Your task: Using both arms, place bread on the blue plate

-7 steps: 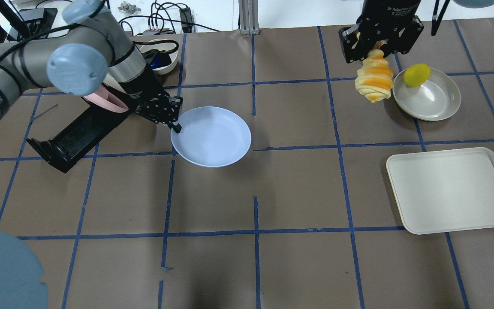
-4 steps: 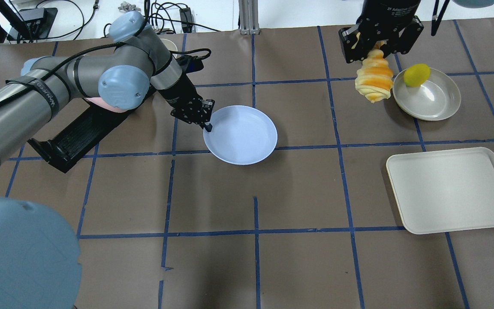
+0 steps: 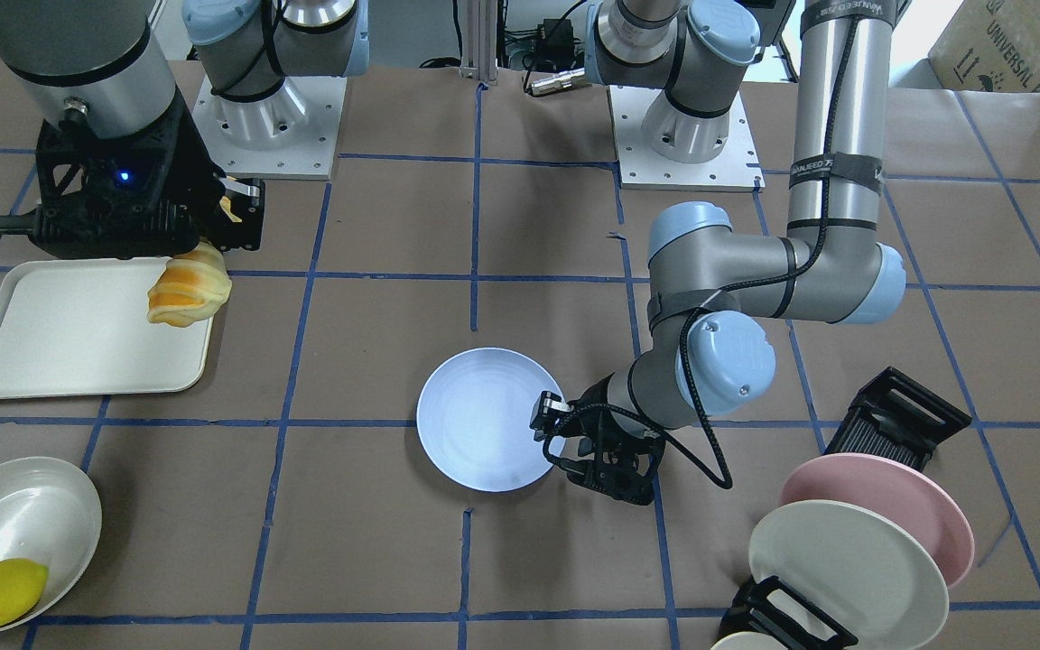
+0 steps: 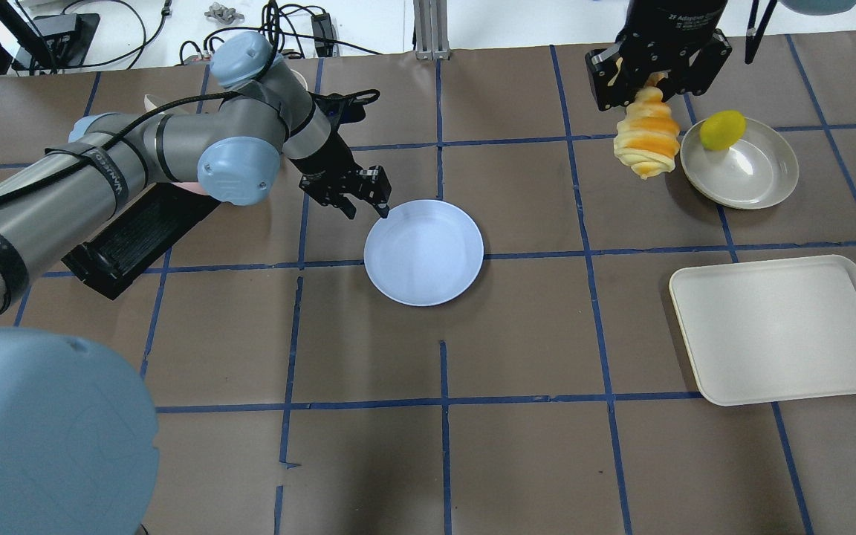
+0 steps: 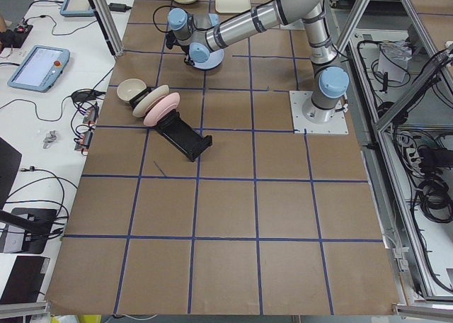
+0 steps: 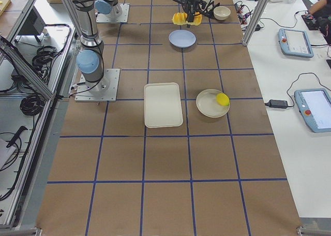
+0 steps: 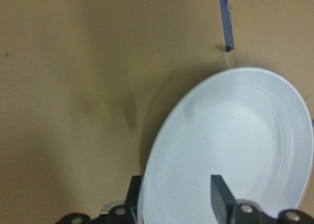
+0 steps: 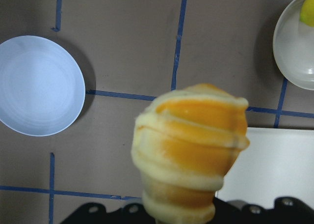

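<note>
The blue plate [image 4: 428,256] lies low over the middle of the table; it also shows in the front view [image 3: 475,424] and the left wrist view [image 7: 235,145]. My left gripper [image 4: 382,210] is opening at its far left rim, with one finger [image 7: 221,197] over the inside and the other outside. My right gripper [image 4: 651,91] is shut on the top end of the bread [image 4: 647,137], which hangs upright in the air at the far right, beside a cream bowl. The bread fills the right wrist view [image 8: 191,145], with the plate [image 8: 39,86] off to its left.
A cream bowl [image 4: 751,174] holds a yellow lemon [image 4: 721,130] at the far right. A cream tray [image 4: 785,331] lies nearer on the right. A black dish rack [image 4: 131,238] on the left holds a pink plate [image 3: 913,506] and a cream plate [image 3: 845,573].
My left gripper has carried the blue plate to the right, from beside the rack to the table's middle. The right gripper and the bread have stayed where they were.
</note>
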You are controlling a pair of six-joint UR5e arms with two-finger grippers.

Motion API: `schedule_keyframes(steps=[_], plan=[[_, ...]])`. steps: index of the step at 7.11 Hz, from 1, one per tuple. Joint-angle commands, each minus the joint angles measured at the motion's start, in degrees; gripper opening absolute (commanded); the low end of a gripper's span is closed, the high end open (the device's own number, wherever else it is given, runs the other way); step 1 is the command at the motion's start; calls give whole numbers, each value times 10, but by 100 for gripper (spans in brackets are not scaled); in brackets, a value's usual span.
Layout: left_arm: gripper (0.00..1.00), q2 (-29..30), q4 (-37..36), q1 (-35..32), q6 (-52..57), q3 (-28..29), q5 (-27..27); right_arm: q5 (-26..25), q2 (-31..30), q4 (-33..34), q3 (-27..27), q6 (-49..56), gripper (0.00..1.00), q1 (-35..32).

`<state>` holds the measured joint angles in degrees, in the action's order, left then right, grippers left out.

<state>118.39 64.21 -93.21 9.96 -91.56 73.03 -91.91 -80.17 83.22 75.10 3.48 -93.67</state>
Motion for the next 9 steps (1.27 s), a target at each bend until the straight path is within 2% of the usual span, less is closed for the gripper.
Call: schedule_keyframes(steps=[1, 3, 4, 5, 7, 9], plan=[[100, -55, 75, 42, 1, 14, 50, -5, 39, 43, -1, -28, 3, -39], [100, -131, 211, 81, 0, 48, 117, -1, 117, 138, -4, -119, 3, -104], [100, -161, 276, 81, -6, 76, 173, -10, 147, 183, 0, -140, 3, -140], [100, -181, 335, 77, -25, 107, 185, -8, 178, 213, 0, -160, 3, -154], [100, -234, 366, 64, -57, 114, 180, -7, 247, 263, 3, -175, 3, -180], [100, -252, 368, 53, -57, 111, 184, -7, 269, 269, 6, -178, 3, -194]])
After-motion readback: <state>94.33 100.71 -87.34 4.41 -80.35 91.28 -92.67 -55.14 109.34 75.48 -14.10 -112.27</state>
